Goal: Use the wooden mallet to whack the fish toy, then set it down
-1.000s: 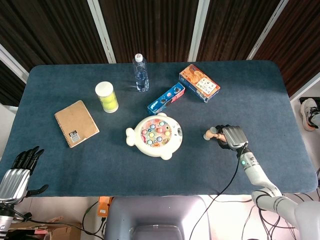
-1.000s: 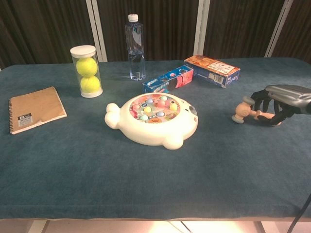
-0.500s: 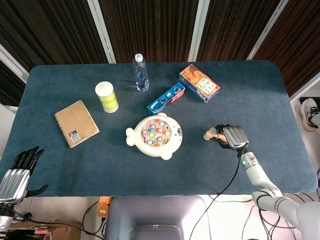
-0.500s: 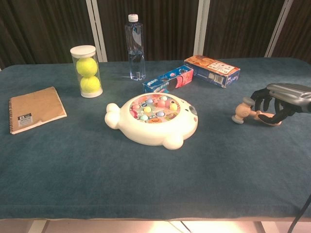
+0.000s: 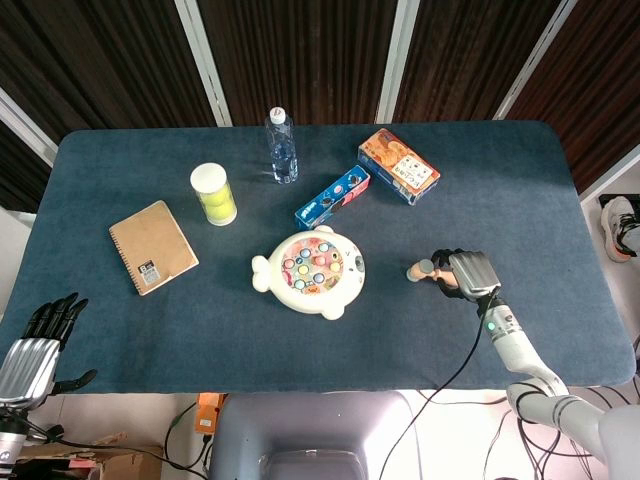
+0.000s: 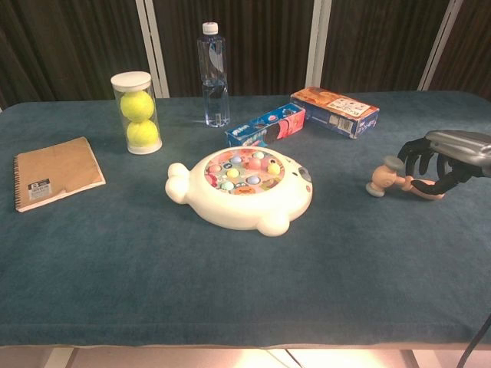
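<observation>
The white fish toy [image 5: 310,273] [image 6: 239,189], with coloured pegs on top, lies at the table's middle. To its right the wooden mallet [image 5: 422,269] [image 6: 383,180] lies on the cloth, its head toward the toy. My right hand [image 5: 466,276] [image 6: 443,156] hovers over the handle. The fingers [image 6: 414,156] arch a little above the handle and the thumb lies next to it. Off the table's front left corner my left hand [image 5: 35,345] hangs with its fingers spread, holding nothing.
At the back stand a tube of tennis balls [image 5: 214,194], a water bottle [image 5: 282,146], a blue box [image 5: 332,197] and an orange box [image 5: 398,166]. A brown notebook [image 5: 152,246] lies at the left.
My right hand has barely moved. The mallet has barely shifted. The left hand has not moved.
</observation>
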